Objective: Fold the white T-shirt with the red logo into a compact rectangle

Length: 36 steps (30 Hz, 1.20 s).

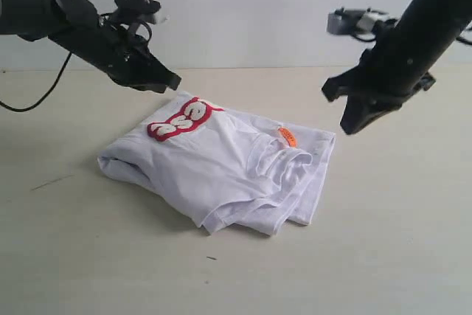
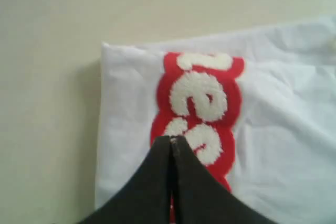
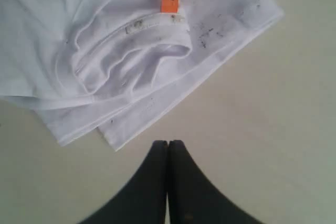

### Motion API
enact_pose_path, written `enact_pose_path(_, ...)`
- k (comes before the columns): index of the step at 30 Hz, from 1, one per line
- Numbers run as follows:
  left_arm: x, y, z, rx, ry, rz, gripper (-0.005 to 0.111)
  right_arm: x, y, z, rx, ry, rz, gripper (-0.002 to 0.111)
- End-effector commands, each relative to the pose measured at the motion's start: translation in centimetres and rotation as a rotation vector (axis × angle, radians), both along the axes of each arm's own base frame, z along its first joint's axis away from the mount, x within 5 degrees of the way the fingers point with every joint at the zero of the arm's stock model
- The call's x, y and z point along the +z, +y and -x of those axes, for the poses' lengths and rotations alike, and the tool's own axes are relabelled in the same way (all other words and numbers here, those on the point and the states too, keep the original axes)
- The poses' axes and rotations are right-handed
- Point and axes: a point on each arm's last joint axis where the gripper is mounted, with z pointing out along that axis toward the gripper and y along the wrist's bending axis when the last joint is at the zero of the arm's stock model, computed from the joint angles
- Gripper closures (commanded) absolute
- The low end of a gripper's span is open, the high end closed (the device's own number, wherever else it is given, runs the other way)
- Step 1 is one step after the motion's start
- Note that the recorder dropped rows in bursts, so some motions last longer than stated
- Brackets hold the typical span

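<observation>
The white T-shirt [image 1: 221,171] lies folded in a thick bundle in the middle of the table. Its red logo [image 1: 179,119] with puffy white letters shows at the bundle's far left corner, and the orange neck tag [image 1: 287,136] lies by the ribbed collar at the right. My left gripper [image 1: 172,80] hovers shut just above the logo corner, holding nothing; the left wrist view shows the logo [image 2: 202,111] under its tips [image 2: 172,139]. My right gripper [image 1: 341,111] hangs shut above the table right of the shirt [image 3: 131,61], empty, its tips [image 3: 168,142] over bare tabletop.
The pale tabletop [image 1: 398,241] stretches around the shirt on all sides. A black cable [image 1: 44,94] hangs from the left arm in a loop in the air at the far left. A white wall stands behind.
</observation>
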Motion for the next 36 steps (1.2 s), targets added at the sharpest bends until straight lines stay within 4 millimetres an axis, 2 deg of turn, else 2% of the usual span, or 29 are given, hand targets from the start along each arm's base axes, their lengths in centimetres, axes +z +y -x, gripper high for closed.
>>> enact_pose_path(1, -0.5, 1.1, -0.5, 0.038, 0.024, 0.017, 0.107, -3.8, 1.6, -0.1, -0.012, -0.042, 0.016, 0.108)
enact_pose_path(3, -1.4, 1.3, -0.5, 0.032, 0.054, 0.002, 0.107, -5.2, 2.9, 0.1, 0.023, 0.000, 0.020, 0.108)
enact_pose_path(4, -2.4, 1.5, -0.6, 0.032, 0.082, -0.005, 0.107, -6.6, 4.1, 0.4, 0.064, 0.051, 0.027, 0.108)
enact_pose_path(6, -4.2, 1.4, -0.5, 0.026, 0.142, -0.016, 0.107, -8.8, 5.0, 0.3, 0.067, 0.083, 0.065, 0.108)
enact_pose_path(8, -5.7, 1.4, -0.1, -0.005, 0.223, -0.036, 0.107, -10.2, 5.0, -0.5, 0.041, 0.053, 0.086, 0.108)
enact_pose_path(12, -7.7, 1.7, 1.9, -0.047, 0.398, -0.074, 0.107, -10.8, 4.4, -3.0, -0.034, -0.063, 0.163, 0.108)
enact_pose_path(15, -9.2, 2.1, 3.6, -0.047, 0.464, -0.113, 0.107, -11.0, 4.6, -4.5, -0.032, -0.065, 0.167, 0.108)
enact_pose_path(18, -11.2, 3.1, 6.2, -0.064, 0.588, -0.180, 0.107, -10.4, 4.9, -5.9, -0.034, -0.107, 0.159, 0.108)
enact_pose_path(20, -11.6, 3.5, 7.4, -0.069, 0.625, -0.191, 0.107, -10.1, 5.0, -6.4, -0.035, -0.142, 0.157, 0.108)
enact_pose_path(22, -11.4, 3.8, 8.2, -0.060, 0.616, -0.196, 0.107, -10.0, 5.0, -6.9, -0.036, -0.175, 0.152, 0.108)
enact_pose_path(25, -10.1, 4.0, 8.6, -0.052, 0.567, -0.189, 0.107, -9.9, 5.0, -6.9, -0.035, -0.170, 0.153, 0.108)
enact_pose_path(27, -7.9, 3.9, 8.3, -0.047, 0.491, -0.173, 0.107, -9.8, 5.0, -6.8, -0.032, -0.153, 0.155, 0.108)
enact_pose_path(31, -5.6, 3.9, 7.9, -0.031, 0.391, -0.153, 0.107, -9.8, 5.1, -6.8, -0.034, -0.154, 0.151, 0.108)
enact_pose_path(36, -4.2, 5.4, 7.1, -0.004, 0.289, -0.181, 0.107, -8.4, 5.0, -6.6, -0.035, -0.175, 0.146, 0.108)
